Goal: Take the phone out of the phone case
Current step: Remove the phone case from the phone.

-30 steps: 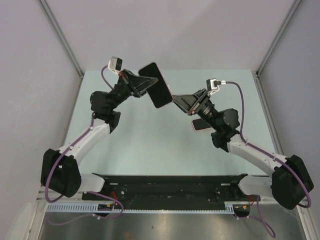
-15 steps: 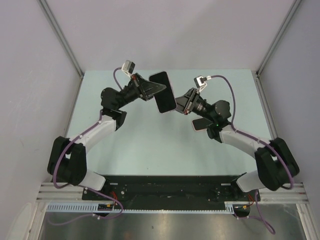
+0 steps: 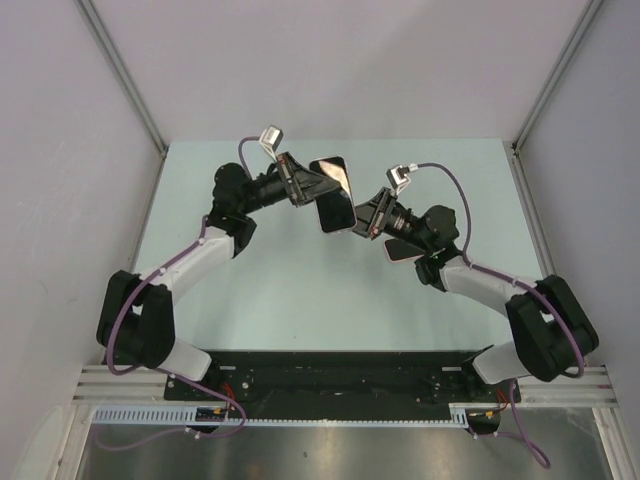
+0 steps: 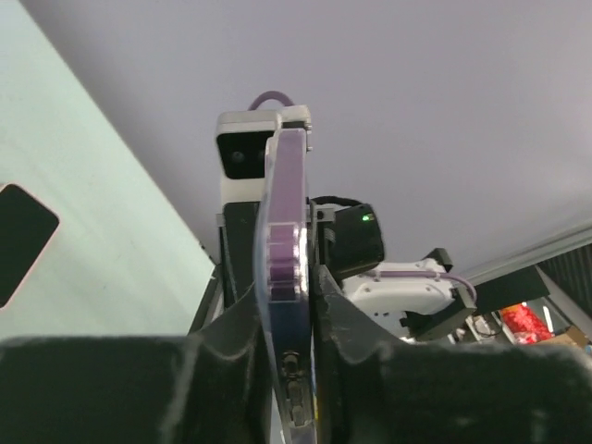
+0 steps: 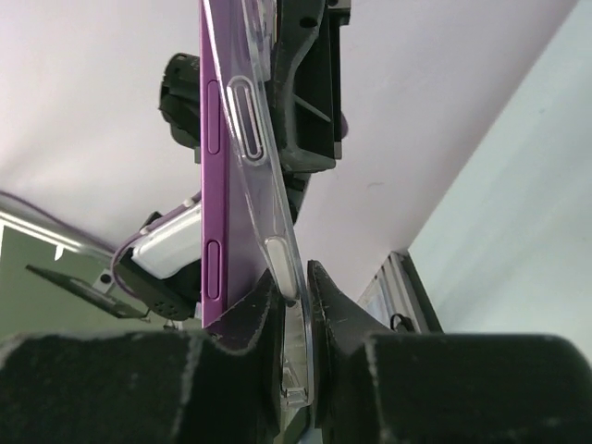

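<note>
Plainly, the phone (image 3: 334, 192) is held in the air above the tabletop (image 3: 300, 290), between the two arms and edge-on to both wrist cameras. One end is clamped across its thickness by the left tool (image 4: 287, 298), closed narrowly, so that the body is anchored. At the opposite end the clear phone case (image 5: 266, 176) is pinched at its rim by the right tool (image 5: 294, 279), apparently so the shell can be peeled away. Whether the phone's edge is caught too cannot be told.

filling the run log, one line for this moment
left jaws: shut on phone | right jaws: shut on phone case | phone: midair, not yet out
</note>
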Robot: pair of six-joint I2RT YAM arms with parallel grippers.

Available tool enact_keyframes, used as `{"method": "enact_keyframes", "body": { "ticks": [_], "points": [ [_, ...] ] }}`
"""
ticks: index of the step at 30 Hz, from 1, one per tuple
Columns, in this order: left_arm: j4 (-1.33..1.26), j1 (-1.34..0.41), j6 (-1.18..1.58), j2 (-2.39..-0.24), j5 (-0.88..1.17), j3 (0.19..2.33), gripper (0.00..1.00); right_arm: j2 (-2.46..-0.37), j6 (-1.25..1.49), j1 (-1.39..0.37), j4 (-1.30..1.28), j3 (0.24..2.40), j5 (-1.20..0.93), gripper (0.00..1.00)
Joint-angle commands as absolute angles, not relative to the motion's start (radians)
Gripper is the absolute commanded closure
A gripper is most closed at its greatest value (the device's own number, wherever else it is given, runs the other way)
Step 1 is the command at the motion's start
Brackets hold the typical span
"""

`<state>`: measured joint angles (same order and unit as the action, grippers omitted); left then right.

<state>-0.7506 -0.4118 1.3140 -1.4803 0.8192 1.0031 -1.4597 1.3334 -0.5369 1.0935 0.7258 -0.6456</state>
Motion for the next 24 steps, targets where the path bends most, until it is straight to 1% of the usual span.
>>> {"method": "enact_keyframes", "body": {
  "ticks": [1,2,3,4,7,8,9,11,12,13,14,15,17,20,24],
  "points": [
    [-0.577,-0.522,1.074,-1.448,0.979,1.042,0.74,-1.345,1.217,-0.568,0.678,0.749,-0.49,1.0],
    [-0.575,-0.522,1.071,-1.453,0.977,1.035,0.71,-1.326,1.197,-0.566,0.64,0.749,-0.474,1.0],
    [-0.583,-0.522,1.071,-1.46,0.976,1.031,0.61,-1.313,1.184,-0.563,0.609,0.749,-0.462,1.0],
    [-0.587,-0.522,1.072,-1.468,0.976,1.029,0.58,-1.296,1.164,-0.558,0.574,0.749,-0.45,1.0],
    [-0.6,-0.522,1.078,-1.493,0.971,1.023,0.4,-1.302,1.169,-0.542,0.583,0.749,-0.491,1.0],
    [-0.6,-0.522,1.078,-1.499,0.968,1.02,0.38,-1.302,1.175,-0.54,0.586,0.749,-0.498,1.0],
    [-0.6,-0.522,1.078,-1.5,0.965,1.017,0.34,-1.299,1.174,-0.538,0.583,0.749,-0.502,1.0],
    [-0.592,-0.52,1.072,-1.499,0.945,1.009,0.29,-1.286,1.154,-0.537,0.563,0.749,-0.491,1.0],
    [-0.577,-0.514,1.06,-1.496,0.942,1.008,0.25,-1.281,1.144,-0.535,0.548,0.749,-0.479,1.0],
    [-0.572,-0.511,1.055,-1.493,0.934,1.008,0.15,-1.276,1.132,-0.534,0.517,0.749,-0.474,1.0],
    [-0.568,-0.502,1.049,-1.488,0.934,1.006,0.13,-1.27,1.114,-0.529,0.5,0.749,-0.471,1.0],
    [-0.545,-0.496,1.033,-1.482,0.933,1.009,0.0,-1.269,1.103,-0.525,0.468,0.749,-0.463,1.0],
    [-0.496,-0.479,0.976,-1.477,0.933,1.038,0.0,-1.259,1.083,-0.515,0.439,0.749,-0.454,1.0],
    [-0.332,-0.459,0.886,-1.468,0.924,1.081,0.0,-1.243,1.04,-0.509,0.39,0.749,-0.425,1.0],
    [-0.21,-0.44,0.805,-1.444,0.882,1.098,0.0,-1.232,0.996,-0.488,0.335,0.749,-0.382,1.0]
  ]
}}
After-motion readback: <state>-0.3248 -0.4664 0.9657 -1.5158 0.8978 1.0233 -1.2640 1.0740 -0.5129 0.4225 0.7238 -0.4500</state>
